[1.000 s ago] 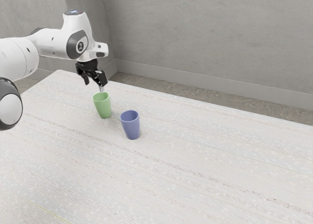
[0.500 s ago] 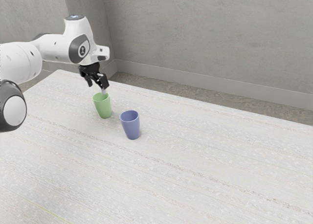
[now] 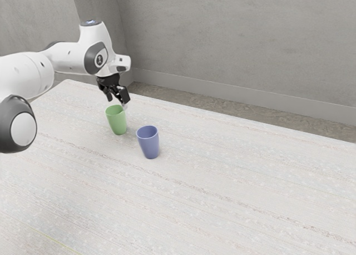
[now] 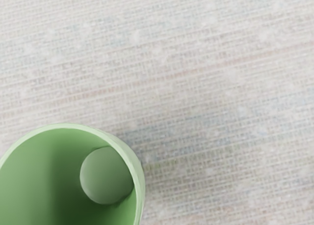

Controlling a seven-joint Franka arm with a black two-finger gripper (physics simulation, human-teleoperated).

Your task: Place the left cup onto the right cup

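Observation:
On the pale table stands a green cup (image 3: 116, 120), upright, with a blue cup (image 3: 148, 142) a short way to the exterior view's right of it and nearer the camera. My gripper (image 3: 122, 103) hangs just over the green cup's far rim, open, holding nothing. From the wrist view I look down into the green cup (image 4: 54, 176), whose round bottom shows inside it. The hand sits slightly off the cup's centre, over its edge.
The table (image 3: 222, 177) stretches wide to the exterior view's right and front of the cups. Behind it a grey wall (image 3: 233, 38) meets the floor. My white arm (image 3: 50, 63) comes in from the exterior view's left.
My hand has shifted a little toward the exterior view's right and lower, closing in on the green cup's far rim. Both cups stay where they were.

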